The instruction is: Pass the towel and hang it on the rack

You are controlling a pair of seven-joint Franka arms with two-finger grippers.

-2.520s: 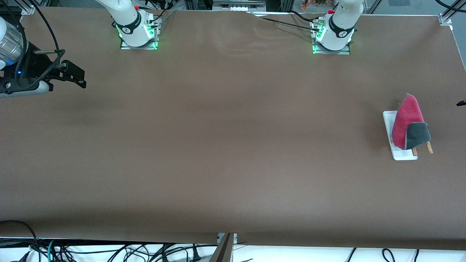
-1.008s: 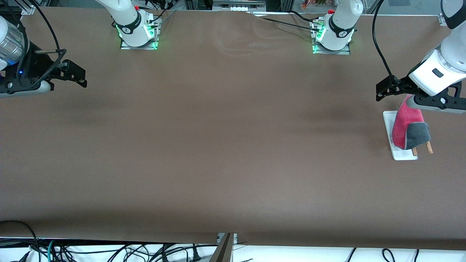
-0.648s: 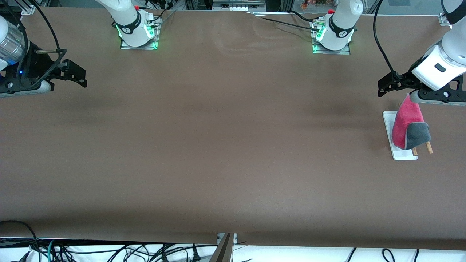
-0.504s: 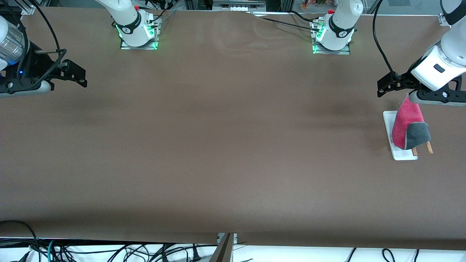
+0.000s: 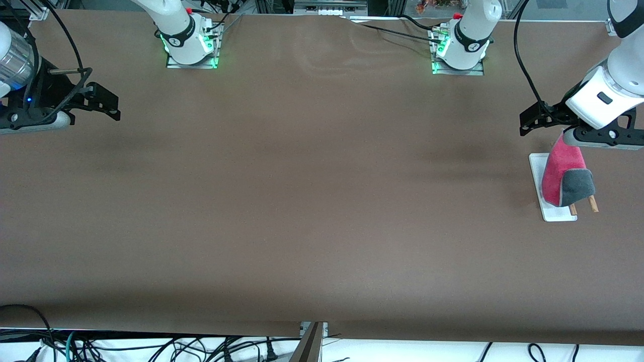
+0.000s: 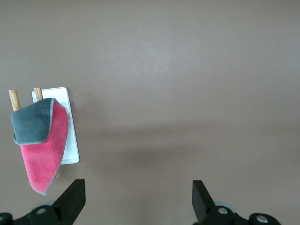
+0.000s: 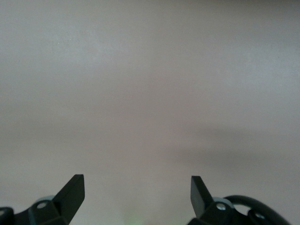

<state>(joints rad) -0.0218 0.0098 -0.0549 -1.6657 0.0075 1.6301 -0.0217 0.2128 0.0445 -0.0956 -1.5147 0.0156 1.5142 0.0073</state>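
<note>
The towel (image 5: 558, 171) hangs draped over the rack (image 5: 536, 166) near the left arm's end of the table. Its pink-red side shows, and a grey corner is folded over at the end nearer the camera. Two brown rod tips (image 5: 594, 203) stick out below the grey fold. My left gripper (image 5: 523, 123) hovers open and empty over the table, by the rack's farther end. In the left wrist view the towel (image 6: 42, 145) and the rack's white base (image 6: 71, 136) lie off to one side of the left gripper (image 6: 139, 197). My right gripper (image 5: 116, 106) waits open over the right arm's end, and the right wrist view (image 7: 137, 192) shows only bare table.
The brown table (image 5: 312, 201) stretches between the two arms. The arm bases (image 5: 191, 48) (image 5: 460, 53) stand along its farther edge. A black cable (image 5: 523, 65) loops from the left arm. Loose cables (image 5: 151, 347) lie below the table's nearer edge.
The left arm has swung in from the table's end and now hovers by the rack, shifting only slightly in the last second. The towel, the rack and the right arm have not moved.
</note>
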